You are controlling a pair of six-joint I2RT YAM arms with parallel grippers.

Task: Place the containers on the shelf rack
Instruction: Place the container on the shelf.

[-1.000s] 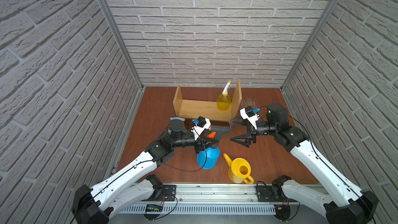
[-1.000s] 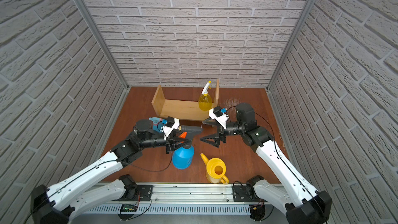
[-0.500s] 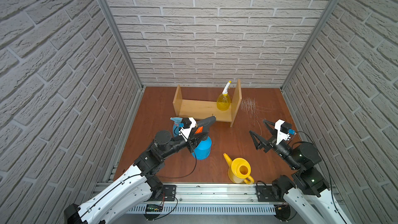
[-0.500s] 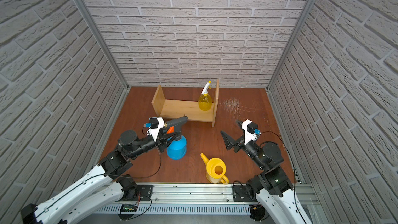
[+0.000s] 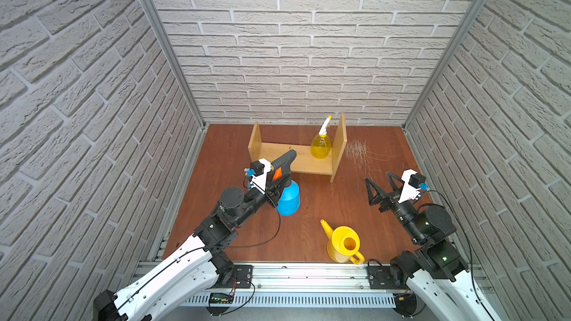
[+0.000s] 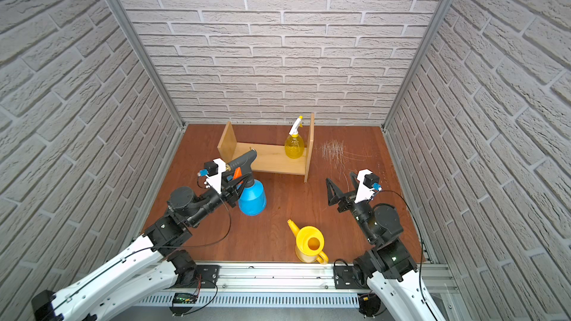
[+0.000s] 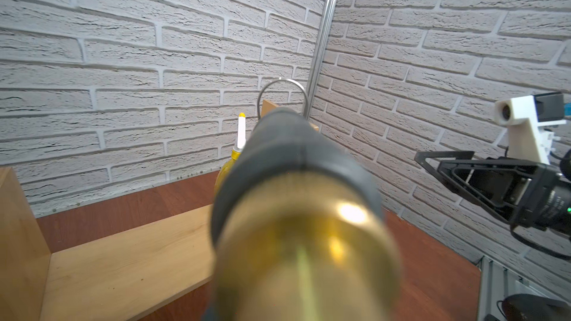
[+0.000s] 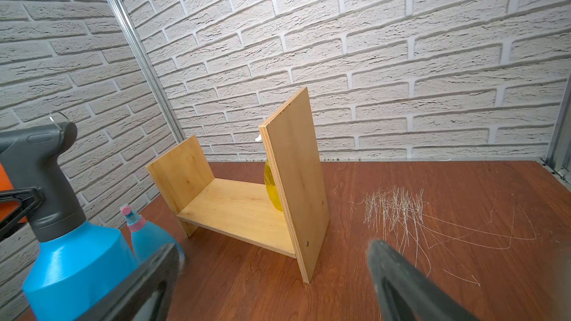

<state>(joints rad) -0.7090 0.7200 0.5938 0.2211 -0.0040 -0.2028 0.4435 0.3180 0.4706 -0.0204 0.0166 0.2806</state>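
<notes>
My left gripper (image 5: 273, 186) (image 6: 236, 185) is shut on the neck of the blue pressure sprayer (image 5: 289, 200) (image 6: 251, 199) (image 8: 77, 260), just in front of the shelf rack (image 5: 296, 160) (image 6: 272, 157) (image 7: 123, 257) (image 8: 234, 208). The sprayer's black head and brass nozzle (image 7: 302, 211) fill the left wrist view and hide the jaws. A yellow spray bottle (image 5: 320, 146) (image 6: 294, 148) (image 8: 271, 186) stands at the rack's right end. The slim light-blue bottle (image 8: 145, 236) stands behind the sprayer. The yellow watering can (image 5: 344, 243) (image 6: 310, 243) sits near the front. My right gripper (image 5: 378, 179) (image 6: 340, 178) (image 8: 273, 245) hangs open and empty at the right.
Brick-patterned walls close in the back and both sides. Pale loose strands lie on the brown floor to the right of the rack. A metal rail (image 5: 309, 273) runs along the front edge.
My left gripper has carried the blue sprayer back toward the rack. My right arm has pulled away from the middle to the right side, staying open.
</notes>
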